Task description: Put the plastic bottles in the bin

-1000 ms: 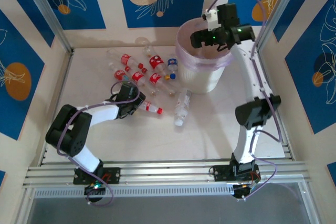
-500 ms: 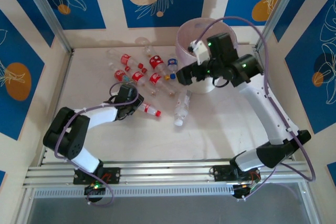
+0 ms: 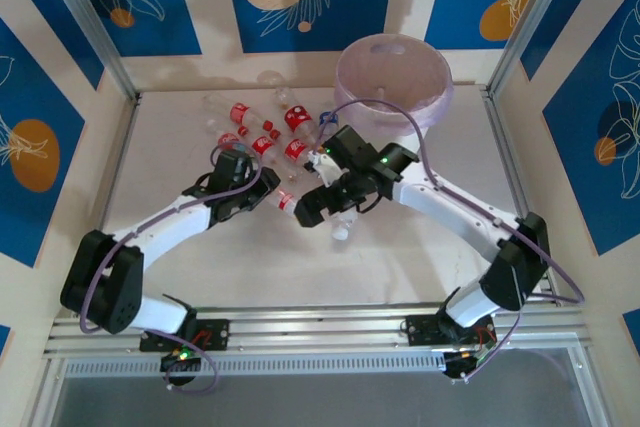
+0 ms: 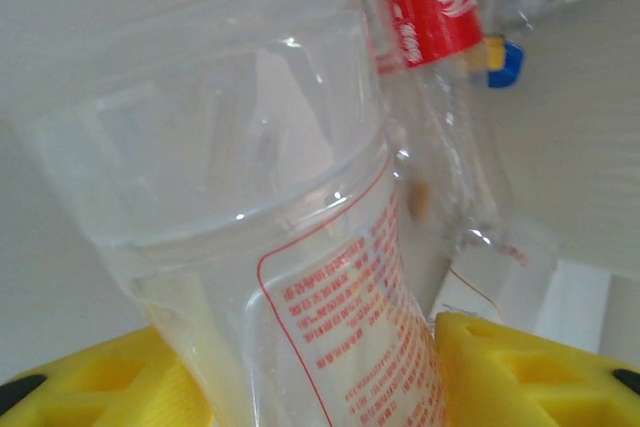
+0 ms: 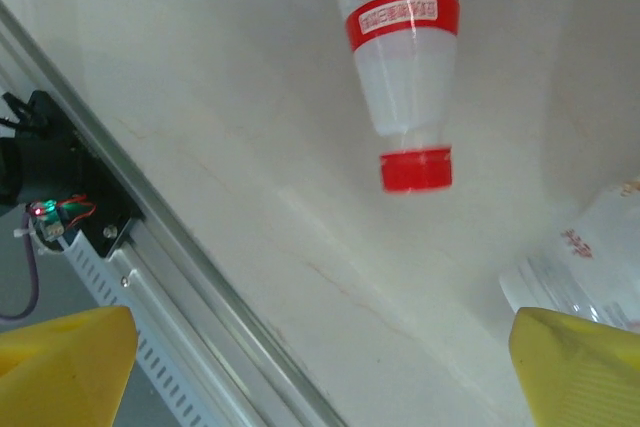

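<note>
My left gripper (image 3: 254,197) is shut on a clear, red-labelled plastic bottle (image 3: 281,200) at the table's middle. In the left wrist view this bottle (image 4: 300,277) sits between the yellow fingers (image 4: 530,377). My right gripper (image 3: 308,213) hovers open just right of it, with bare table between its fingertips (image 5: 585,367). The right wrist view shows the held bottle's red cap (image 5: 415,169) and a plain clear bottle (image 5: 590,267) beside the right finger. Several more bottles (image 3: 265,132) lie in a cluster behind. The bin (image 3: 392,82) with its lilac bag stands at the back right.
A blue-capped bottle (image 3: 326,123) lies at the cluster's right end, close to the bin. A plain clear bottle (image 3: 341,230) lies partly under my right arm. The aluminium rail (image 5: 200,277) runs along the near table edge. Walls close in both sides.
My right arm swung from above the bin down to the table's middle, beside the left gripper. The left gripper closed on the red-labelled bottle and rose a little.
</note>
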`<state>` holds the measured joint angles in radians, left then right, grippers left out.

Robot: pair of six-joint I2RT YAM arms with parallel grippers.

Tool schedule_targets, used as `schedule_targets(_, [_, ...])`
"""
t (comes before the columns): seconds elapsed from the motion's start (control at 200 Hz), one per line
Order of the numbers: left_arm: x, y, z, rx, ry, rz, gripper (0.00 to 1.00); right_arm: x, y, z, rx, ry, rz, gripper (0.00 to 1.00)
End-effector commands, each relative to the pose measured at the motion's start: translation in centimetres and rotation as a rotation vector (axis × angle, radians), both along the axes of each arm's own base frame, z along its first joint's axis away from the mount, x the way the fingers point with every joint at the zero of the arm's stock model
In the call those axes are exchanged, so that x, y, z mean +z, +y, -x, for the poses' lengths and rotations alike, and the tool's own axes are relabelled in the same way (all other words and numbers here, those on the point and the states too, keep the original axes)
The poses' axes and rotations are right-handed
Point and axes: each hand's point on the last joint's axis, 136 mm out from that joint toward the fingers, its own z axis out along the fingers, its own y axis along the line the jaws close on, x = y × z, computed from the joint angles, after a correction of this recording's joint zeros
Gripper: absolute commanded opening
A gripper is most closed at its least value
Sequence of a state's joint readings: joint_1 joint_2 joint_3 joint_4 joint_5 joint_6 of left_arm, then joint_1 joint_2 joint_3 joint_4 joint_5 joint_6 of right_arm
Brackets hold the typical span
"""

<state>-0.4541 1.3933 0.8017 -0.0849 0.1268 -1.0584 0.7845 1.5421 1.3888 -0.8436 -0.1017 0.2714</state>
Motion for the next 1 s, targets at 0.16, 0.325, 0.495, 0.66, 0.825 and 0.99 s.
schedule_targets(0.16, [4.5, -4.0, 0.3, -0.188, -0.070, 0.129, 0.57, -2.8, 3.3, -3.8, -0.057, 0.075, -0.137, 0.92])
schedule_targets(0.325, [5.2, -4.6, 0.4, -0.204, -0.084, 0.166, 0.58, -4.4, 4.1, -5.1, -0.081, 0.098, -0.145, 0.82])
schedule_targets(0.495, [5.2, -4.9, 0.4, -0.197, -0.086, 0.194, 0.58, -5.4, 4.7, -5.5, -0.094, 0.113, -0.149, 0.68])
schedule_targets(0.66, [5.0, -4.6, 0.4, -0.183, -0.085, 0.189, 0.58, -5.8, 4.5, -5.6, -0.101, 0.118, -0.143, 0.47])
schedule_targets(0.825, [4.7, -4.3, 0.4, -0.168, -0.083, 0.178, 0.64, -5.8, 4.3, -5.5, -0.100, 0.106, -0.137, 0.35])
schedule_targets(0.99, [4.8, -3.9, 0.4, -0.147, -0.088, 0.172, 0.83, -5.7, 4.2, -5.5, -0.100, 0.099, -0.122, 0.35])
